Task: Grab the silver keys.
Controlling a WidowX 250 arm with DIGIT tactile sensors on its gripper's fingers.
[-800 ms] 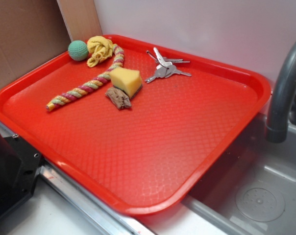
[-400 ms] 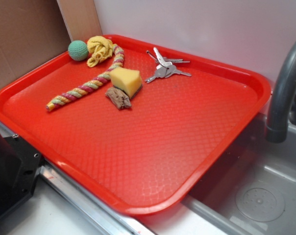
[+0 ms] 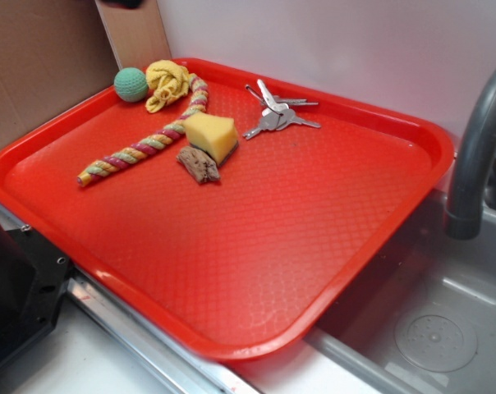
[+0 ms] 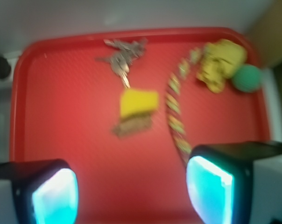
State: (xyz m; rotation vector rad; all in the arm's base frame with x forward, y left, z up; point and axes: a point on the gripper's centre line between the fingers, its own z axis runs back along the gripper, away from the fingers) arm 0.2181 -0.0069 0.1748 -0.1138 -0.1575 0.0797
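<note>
- Gripper (image 4: 131,198) hangs high over the red tray (image 3: 256,246), its two fingers (image 4: 54,196) spread wide with nothing between them; the wrist view is blurred.
- Nearest of the things on the tray is a small brown ridged piece (image 3: 199,164), touching the yellow sponge (image 3: 212,135) just behind it.
- Beside these, a striped twisted rope (image 3: 141,148) runs diagonally toward the far corner.
- At that corner sit a crumpled yellow cloth (image 3: 167,82) and a teal ball (image 3: 130,84), touching each other.
- Farther back, the silver keys (image 3: 277,111) lie fanned flat near the tray's far rim, just beyond the sponge and apart from it.
- Right of the tray stands a grey faucet (image 3: 478,156) over a sink (image 3: 429,328).
</note>
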